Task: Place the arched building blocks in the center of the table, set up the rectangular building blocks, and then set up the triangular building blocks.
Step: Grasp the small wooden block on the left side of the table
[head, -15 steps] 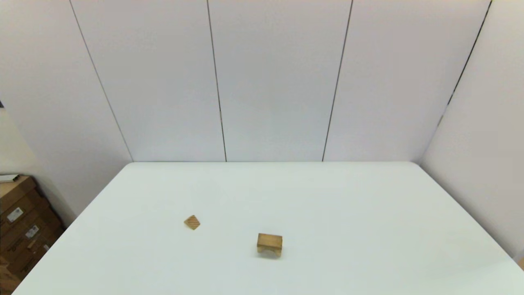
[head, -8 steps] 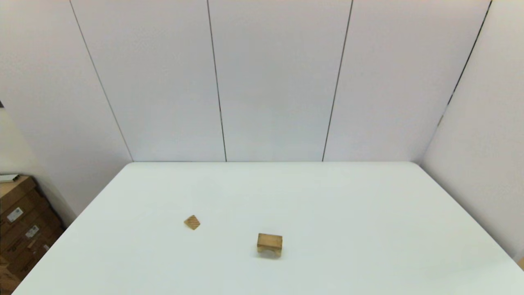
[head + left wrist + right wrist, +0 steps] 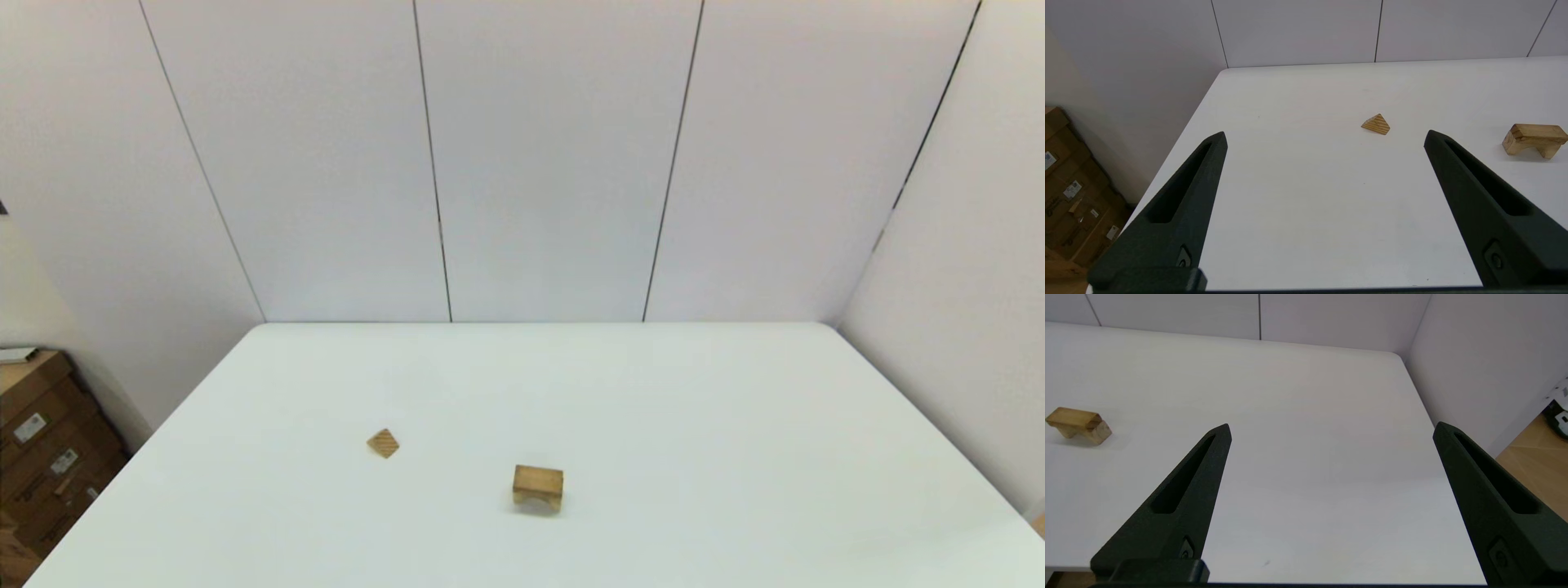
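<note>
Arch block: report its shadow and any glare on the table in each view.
Head view: the arch casts only a faint soft shadow under its cut-out; table evenly lit, no glare. Left wrist view: a pale shadow lies beneath the arch. Right wrist view: a soft shadow spreads beside the arch; no hot spots.

Left pincer (image 3: 1325, 136) and right pincer (image 3: 1331, 430) — both parked, fingers spread wide.
</note>
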Robot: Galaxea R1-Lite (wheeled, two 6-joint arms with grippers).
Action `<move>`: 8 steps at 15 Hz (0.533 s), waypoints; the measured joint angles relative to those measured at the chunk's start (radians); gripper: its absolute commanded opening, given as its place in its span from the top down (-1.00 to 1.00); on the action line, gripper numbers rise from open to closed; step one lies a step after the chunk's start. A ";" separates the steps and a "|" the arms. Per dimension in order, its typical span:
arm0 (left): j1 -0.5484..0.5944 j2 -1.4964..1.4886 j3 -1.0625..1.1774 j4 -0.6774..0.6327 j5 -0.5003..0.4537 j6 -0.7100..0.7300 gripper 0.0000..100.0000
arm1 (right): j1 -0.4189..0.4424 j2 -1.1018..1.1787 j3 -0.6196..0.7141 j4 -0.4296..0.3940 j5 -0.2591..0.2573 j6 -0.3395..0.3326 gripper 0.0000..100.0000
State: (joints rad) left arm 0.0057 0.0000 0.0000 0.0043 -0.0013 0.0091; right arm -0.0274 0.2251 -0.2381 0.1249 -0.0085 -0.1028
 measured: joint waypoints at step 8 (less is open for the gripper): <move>0.000 0.000 0.000 0.000 0.000 0.000 -1.00 | 0.027 -0.119 0.020 0.009 0.020 -0.021 -1.00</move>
State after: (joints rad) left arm 0.0057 0.0000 0.0000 0.0047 -0.0017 0.0091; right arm 0.0000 0.1066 -0.2183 0.1340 0.0119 -0.1236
